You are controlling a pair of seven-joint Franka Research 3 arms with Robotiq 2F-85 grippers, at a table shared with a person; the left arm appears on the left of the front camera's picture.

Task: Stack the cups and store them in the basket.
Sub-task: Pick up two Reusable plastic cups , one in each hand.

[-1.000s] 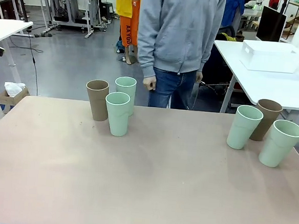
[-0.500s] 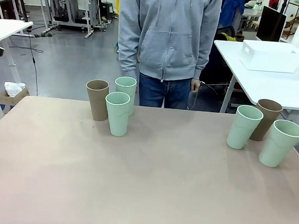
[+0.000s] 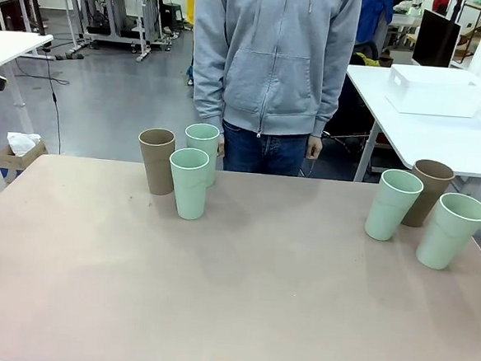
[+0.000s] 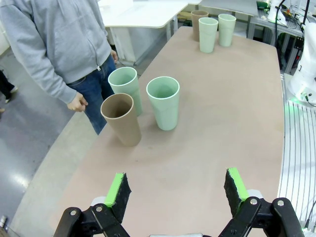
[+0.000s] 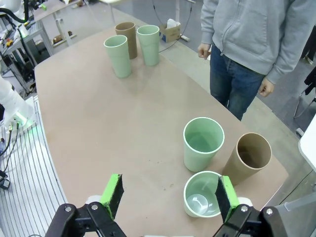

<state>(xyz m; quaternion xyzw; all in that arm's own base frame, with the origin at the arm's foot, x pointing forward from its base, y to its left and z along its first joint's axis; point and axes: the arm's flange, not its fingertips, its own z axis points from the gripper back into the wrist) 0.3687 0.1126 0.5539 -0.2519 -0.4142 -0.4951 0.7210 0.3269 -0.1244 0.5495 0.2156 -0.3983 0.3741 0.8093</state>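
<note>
Across the beige table (image 3: pixel 240 304), tall tapered matte mint-green and tan cups (image 3: pixel 189 183) stand unstacked in two trios; the white rectangular plastic basket (image 3: pixel 435 90) sits on a neighbouring table (image 3: pixel 441 138). Both the left gripper (image 4: pixel 177 187) and the right gripper (image 5: pixel 170 196) gape empty; we judge a first cup grasp comes next.

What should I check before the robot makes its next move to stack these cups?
1. Left gripper open and empty: ok.
2. Right gripper open and empty: ok.
3. Three left cups upright, none stacked: ok.
4. Three right cups upright, none stacked: ok.
5. Person's hands away from the cups: ok, they hang at the person's sides by the far edge.
6. Basket on the same table as the cups: not ok, it sits on the white table behind.
</note>
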